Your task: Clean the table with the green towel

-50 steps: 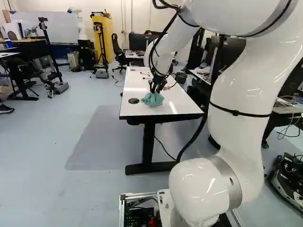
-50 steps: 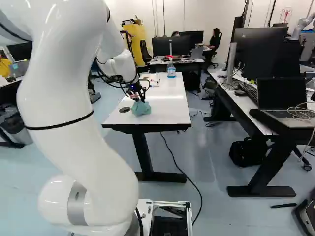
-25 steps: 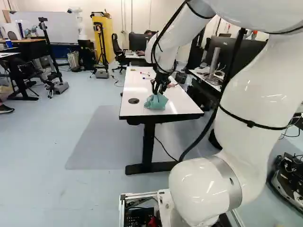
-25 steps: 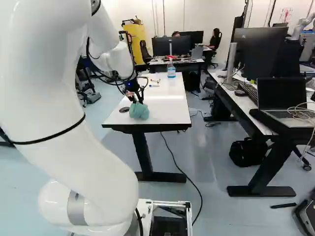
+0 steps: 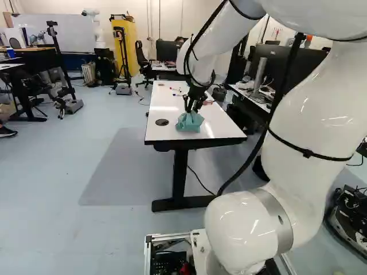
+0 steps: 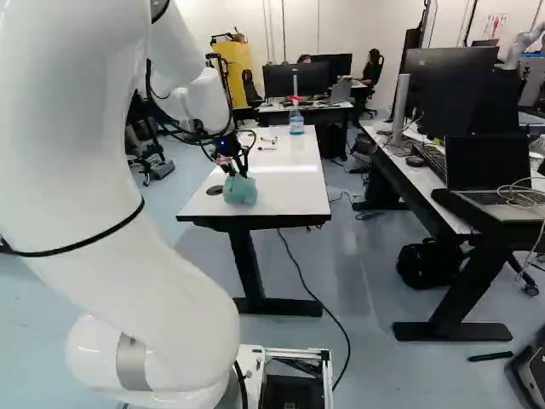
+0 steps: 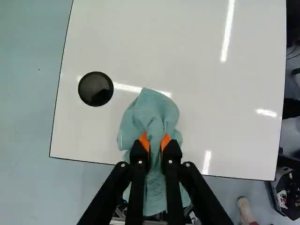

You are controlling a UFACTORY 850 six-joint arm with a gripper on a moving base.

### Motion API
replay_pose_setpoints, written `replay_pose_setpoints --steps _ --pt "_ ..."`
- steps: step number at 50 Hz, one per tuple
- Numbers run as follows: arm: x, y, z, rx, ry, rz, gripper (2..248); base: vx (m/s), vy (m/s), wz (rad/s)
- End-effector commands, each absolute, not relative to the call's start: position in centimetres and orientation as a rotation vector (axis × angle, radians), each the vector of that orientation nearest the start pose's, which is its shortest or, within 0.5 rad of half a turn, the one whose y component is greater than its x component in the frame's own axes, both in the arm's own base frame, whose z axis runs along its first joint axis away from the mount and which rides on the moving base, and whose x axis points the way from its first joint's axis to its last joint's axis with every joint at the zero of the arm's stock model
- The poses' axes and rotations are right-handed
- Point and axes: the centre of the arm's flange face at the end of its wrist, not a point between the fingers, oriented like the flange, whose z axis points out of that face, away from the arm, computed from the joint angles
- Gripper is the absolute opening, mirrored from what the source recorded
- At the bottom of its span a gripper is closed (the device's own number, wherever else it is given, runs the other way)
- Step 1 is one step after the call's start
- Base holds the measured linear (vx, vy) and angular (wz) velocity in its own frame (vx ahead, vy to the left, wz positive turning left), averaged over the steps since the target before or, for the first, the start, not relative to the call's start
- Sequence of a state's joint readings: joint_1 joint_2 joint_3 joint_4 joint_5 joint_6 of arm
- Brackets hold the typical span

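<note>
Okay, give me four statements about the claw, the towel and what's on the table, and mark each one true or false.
1. The claw has the green towel pinched between its pads. True.
2. The towel covers the round black disc. False: the disc lies uncovered beside the towel.
3. The spray bottle stands between the towel and the table's near edge. False: the bottle is beyond the towel, toward the far end.
4. A marker lies farther off than the towel. True.
</note>
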State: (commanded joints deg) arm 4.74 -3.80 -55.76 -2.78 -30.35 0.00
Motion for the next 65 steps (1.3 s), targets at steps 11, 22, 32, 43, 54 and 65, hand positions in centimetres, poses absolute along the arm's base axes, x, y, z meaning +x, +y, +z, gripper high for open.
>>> replay_pose_setpoints --steps 11,22,32,43,54,65 --pt "48.4 2.1 52.5 -3.106 -0.132 -0.593 46 0.000 0.000 0.000" --pt "48.2 0.1 52.5 -3.116 -0.068 -0.593 46 0.000 0.000 0.000" --pt "48.2 -1.7 52.5 -3.122 -0.009 -0.601 46 0.000 0.000 0.000" --pt "48.3 -3.8 52.5 -3.128 0.056 -0.612 46 0.000 0.000 0.000" --pt "48.3 -5.8 52.5 -3.134 0.121 -0.612 46 0.000 0.000 0.000" --pt "48.4 -7.8 52.5 -3.139 0.186 -0.613 46 0.000 0.000 0.000"
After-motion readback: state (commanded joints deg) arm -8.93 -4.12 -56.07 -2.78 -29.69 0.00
